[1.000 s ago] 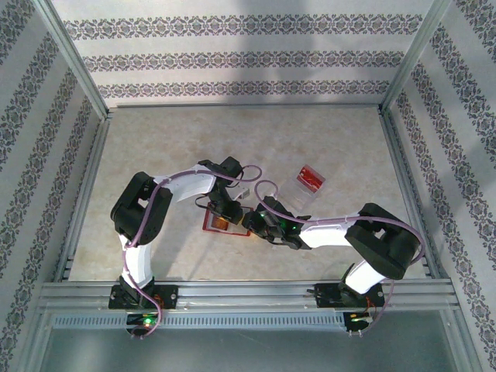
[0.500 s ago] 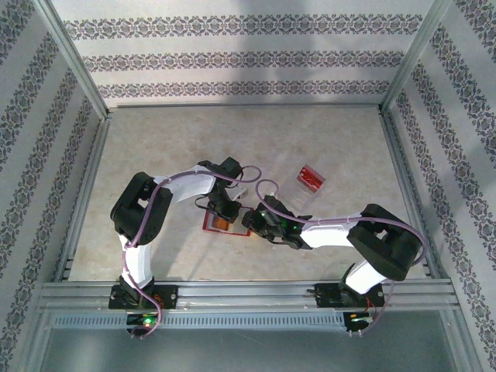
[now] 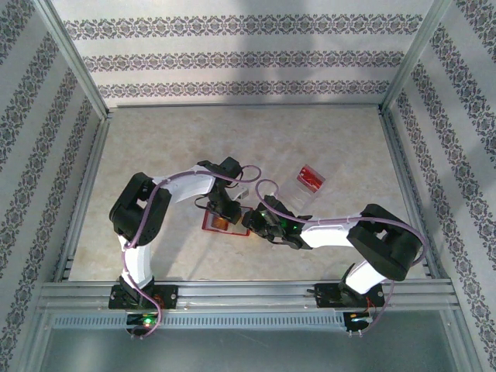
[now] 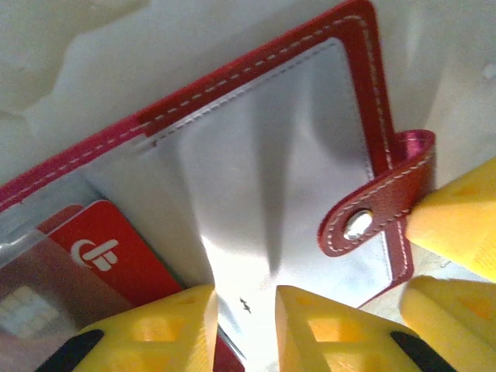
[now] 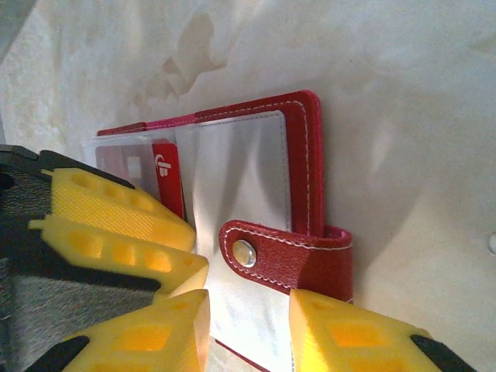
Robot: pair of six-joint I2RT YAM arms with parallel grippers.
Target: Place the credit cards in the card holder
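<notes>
Card holder (image 4: 263,155) lies open mid-tabletop (image 3: 170,155), nearer the near edge. Its sleeves are floppy and slick, while the sleeved credit card (image 4: 108,252) is stiff and best pinched edgewise. Left gripper (image 4: 244,304) and right gripper (image 5: 248,310) jaws are slightly parted.

Card holder (image 4: 369,62) deep red, with white stitching along the edge. Its inner sleeves (image 4: 271,155) are silvery grey and the snap (image 4: 358,225) on the clasp tab (image 4: 391,190) is silver. Credit card (image 4: 116,252) bright red with a white logo. I see yellow fingers (image 4: 155,333) on the left gripper (image 4: 244,302) and the right gripper (image 5: 249,310). Table (image 3: 170,155) mottled beige. Walls (image 3: 232,62) white, banded with dark floral stripes. Far right, clear tray (image 3: 298,192) with something red inside.
</notes>
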